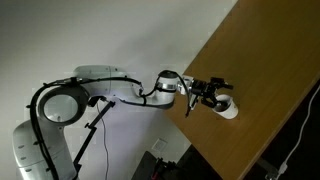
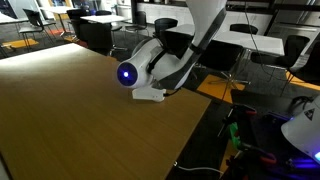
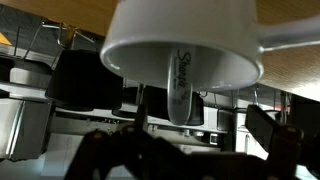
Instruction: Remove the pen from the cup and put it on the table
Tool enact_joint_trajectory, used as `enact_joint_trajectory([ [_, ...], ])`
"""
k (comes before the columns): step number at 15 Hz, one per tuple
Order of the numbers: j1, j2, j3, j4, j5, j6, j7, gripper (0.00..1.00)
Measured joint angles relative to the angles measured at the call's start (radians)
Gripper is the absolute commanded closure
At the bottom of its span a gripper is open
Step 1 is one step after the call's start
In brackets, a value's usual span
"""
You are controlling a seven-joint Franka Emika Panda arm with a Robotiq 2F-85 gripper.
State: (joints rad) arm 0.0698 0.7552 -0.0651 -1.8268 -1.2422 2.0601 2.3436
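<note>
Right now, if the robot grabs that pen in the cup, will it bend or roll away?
It probably won't bend: the pen looks like a straight, hard-bodied marker. It is likely light, being thin beside the cup. Its round barrel may roll once laid on the flat table, so setting it down gently seems wise.

cup [image 3: 180, 45] cut by top edge, fingers [image 3: 100, 155] dark, blurred

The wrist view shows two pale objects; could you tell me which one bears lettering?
The pen, the slim stick poking out of the cup; it carries dark script, while the cup's wall is plain white.
</note>
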Motion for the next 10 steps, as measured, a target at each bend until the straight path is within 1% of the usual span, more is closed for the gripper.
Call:
enact_joint_trajectory([
  [10,-0.009,-0.002,0.000,-0.015,0.009,0.000,0.002,0.00],
])
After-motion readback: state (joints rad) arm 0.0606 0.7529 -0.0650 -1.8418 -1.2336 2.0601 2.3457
